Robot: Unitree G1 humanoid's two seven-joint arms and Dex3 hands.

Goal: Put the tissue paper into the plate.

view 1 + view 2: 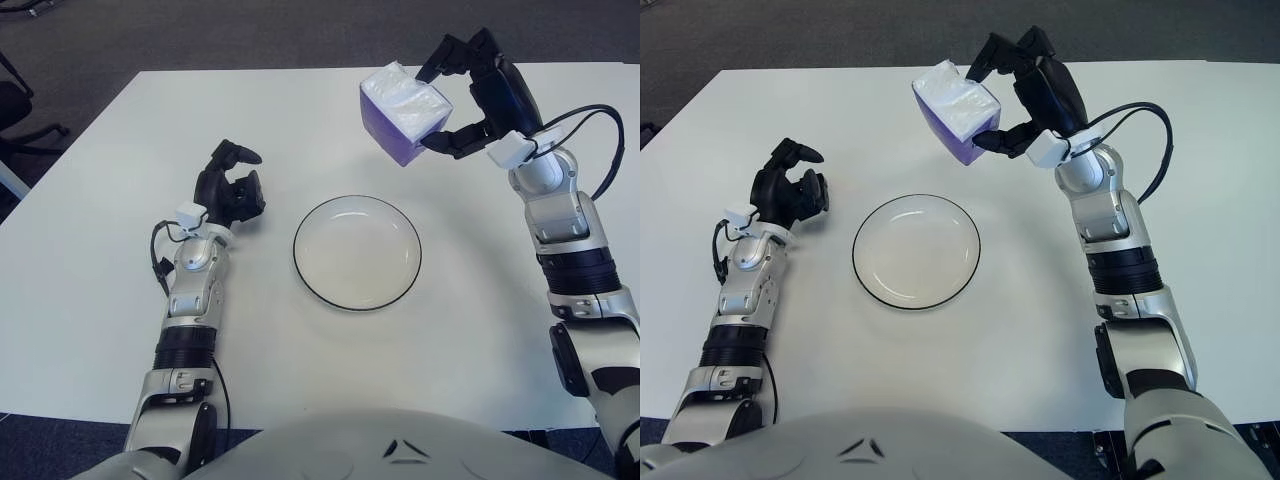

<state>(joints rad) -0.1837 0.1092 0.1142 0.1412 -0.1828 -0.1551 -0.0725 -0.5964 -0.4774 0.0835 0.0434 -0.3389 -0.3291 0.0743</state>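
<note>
Pack: purple tissue packet with white top point(405, 112), tilted, upper right of frame.
Grip: black three-finger right hand point(470, 92) clamped around it, beyond round white dark-rimmed plate point(357, 251).
Left hand point(232, 187): curled, empty, left of plate.

Right hand point(1025, 95) grips purple tissue pack point(955, 112), tilted, held above white table point(1040, 300), beyond far rim of plate point(916, 251). Plate holds nothing. Left hand point(790, 190) shows left of plate, fingers curled, holding nothing.

Office or lab-type room: plain white table point(90, 300), dark grey carpet floor point(250, 30) beyond it, black office-chair base point(15, 110) at left edge. No household furnishings in view.
</note>
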